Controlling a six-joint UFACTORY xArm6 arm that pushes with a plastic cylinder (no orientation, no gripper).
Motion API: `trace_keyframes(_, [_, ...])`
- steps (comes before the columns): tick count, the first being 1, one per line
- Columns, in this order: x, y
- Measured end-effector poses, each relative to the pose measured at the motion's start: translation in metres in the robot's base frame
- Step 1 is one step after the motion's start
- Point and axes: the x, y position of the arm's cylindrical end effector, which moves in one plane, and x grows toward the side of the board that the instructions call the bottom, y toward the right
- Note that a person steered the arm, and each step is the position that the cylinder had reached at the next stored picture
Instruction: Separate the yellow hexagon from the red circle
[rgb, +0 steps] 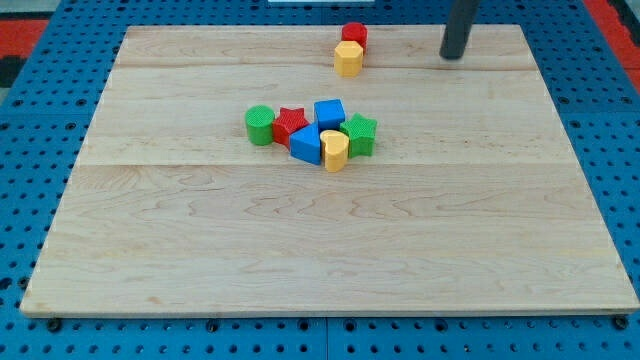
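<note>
The yellow hexagon (348, 58) sits near the top edge of the wooden board, touching the red circle (354, 36) just above it. My tip (453, 56) is to the right of both blocks, about a hundred pixels from the hexagon, touching neither.
A cluster sits mid-board: green circle (259, 125), red star (290, 123), blue cube (329, 113), a second blue block (307, 144), a yellow block (334, 151) and a green star (360, 134). The board's top edge (250, 28) is close to the red circle.
</note>
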Motion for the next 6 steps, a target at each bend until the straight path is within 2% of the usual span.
trace_keyframes(1, [-0.021, -0.008])
trace_keyframes(3, [-0.015, -0.104])
trace_keyframes(4, [0.058, -0.127])
trace_keyframes(5, [0.086, -0.131])
trace_keyframes(6, [0.060, -0.111])
